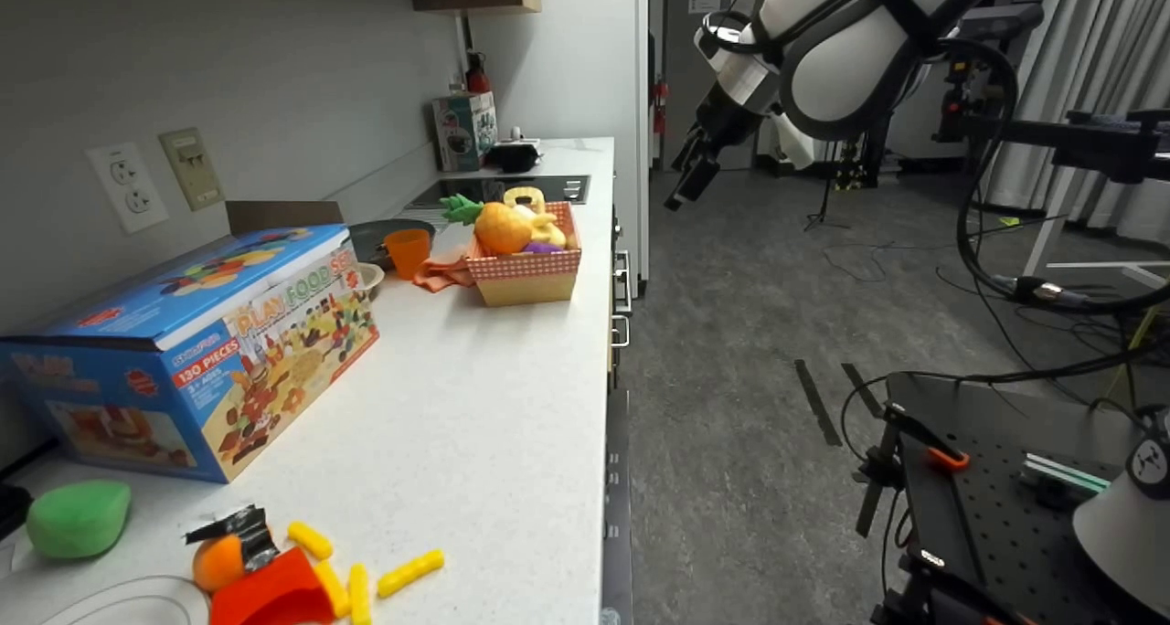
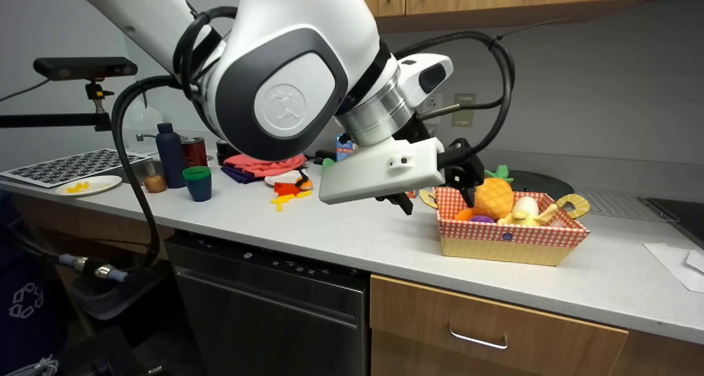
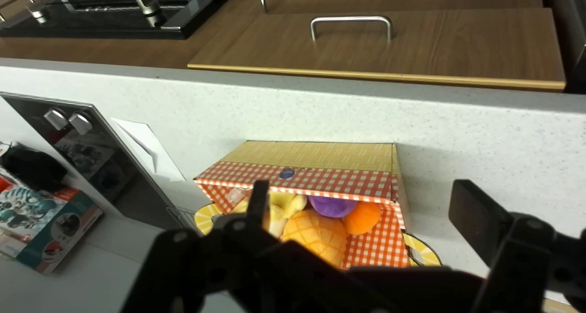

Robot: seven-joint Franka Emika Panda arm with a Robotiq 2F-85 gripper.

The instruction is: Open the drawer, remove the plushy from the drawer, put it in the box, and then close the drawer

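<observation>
The drawer (image 2: 418,310) is shut under the counter, its wood front and metal handle showing; it also shows in the wrist view (image 3: 458,52). Its inside is hidden. The box (image 2: 506,249), tan with a red-checked rim, stands on the counter near the front edge, also in view (image 1: 526,289) (image 3: 320,155). In it lies an orange pineapple-like plushy (image 2: 493,197) with a green top, seen too in the wrist view (image 3: 316,235). A smaller orange toy (image 3: 362,218), a purple toy (image 3: 332,206) and yellow toys lie beside it. My gripper (image 1: 681,184) is open and empty, in the air out from the counter, aimed toward the box.
A blue toy carton (image 1: 265,351) stands by the wall. An orange cup (image 1: 407,252), a dark pan (image 2: 542,186) and a cooktop (image 3: 100,153) are near the box. Loose yellow fries (image 1: 411,572) lie farther along. A dishwasher (image 2: 269,310) adjoins the drawer.
</observation>
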